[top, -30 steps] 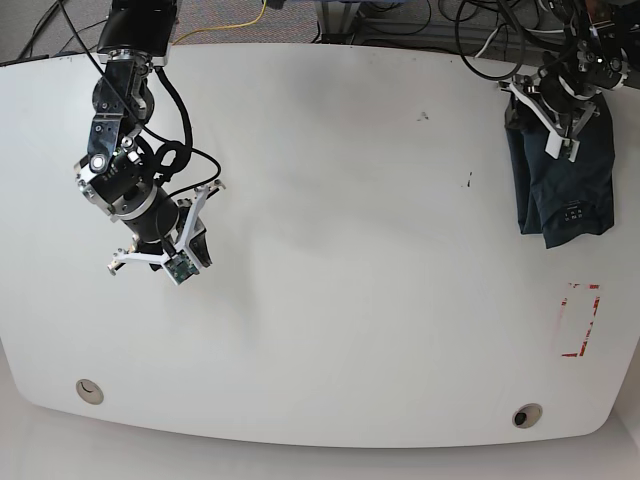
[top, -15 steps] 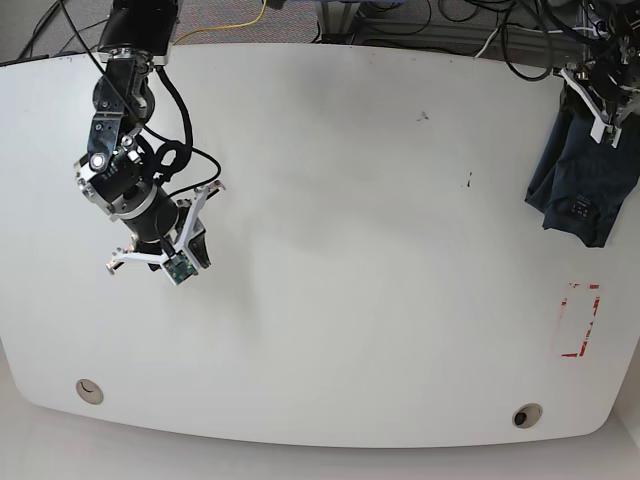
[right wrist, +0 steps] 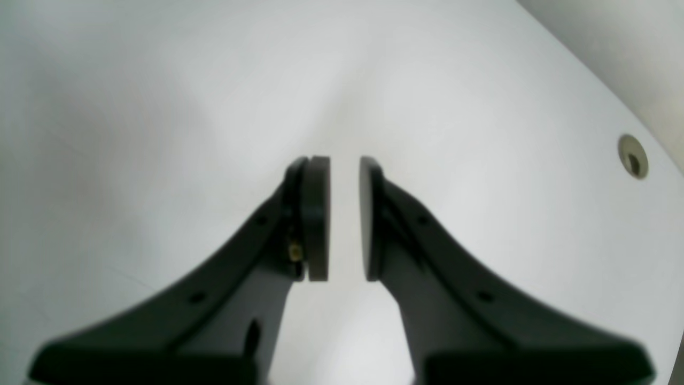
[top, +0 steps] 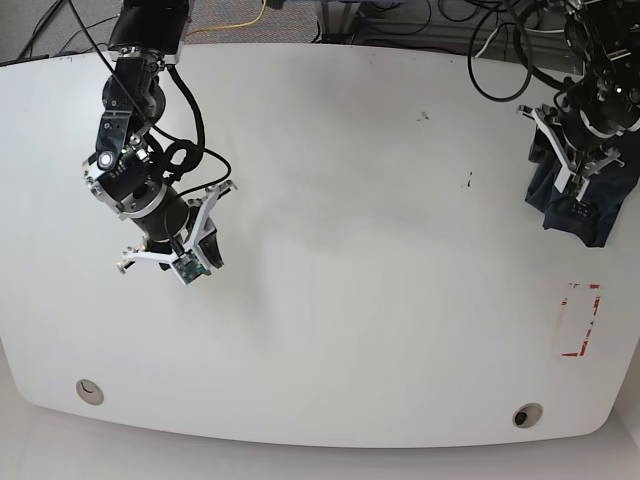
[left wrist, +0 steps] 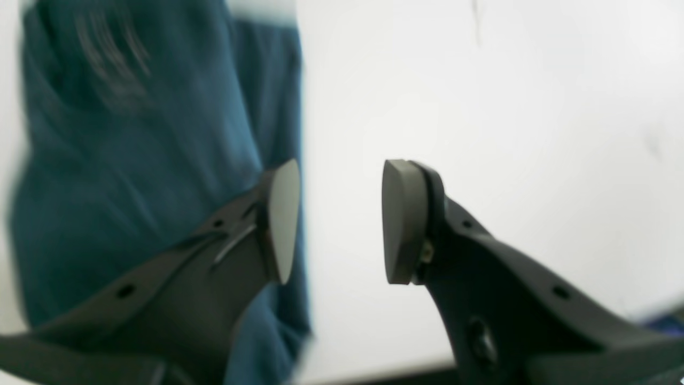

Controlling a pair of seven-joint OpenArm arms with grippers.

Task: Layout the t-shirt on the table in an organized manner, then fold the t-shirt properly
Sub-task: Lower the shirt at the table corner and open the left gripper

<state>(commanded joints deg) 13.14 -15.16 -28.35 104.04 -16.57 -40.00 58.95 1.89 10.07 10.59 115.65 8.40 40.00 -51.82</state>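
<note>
T-shirt [top: 580, 195]: folded dark blue bundle at the far right edge of the table [top: 340, 200], above the red tape mark [top: 580, 320]; not spread out.
Left gripper [left wrist: 336, 219]: jaws apart, nothing between them. In the wrist view the blue cloth sits just behind one finger [left wrist: 280, 219]; white tabletop shows through the gap.
Right gripper [right wrist: 344, 219]: jaws nearly together with a narrow gap, holding nothing, hanging over bare tabletop well apart from the shirt.
Grommet hole [right wrist: 633, 156]: near the table's curved edge.
</note>
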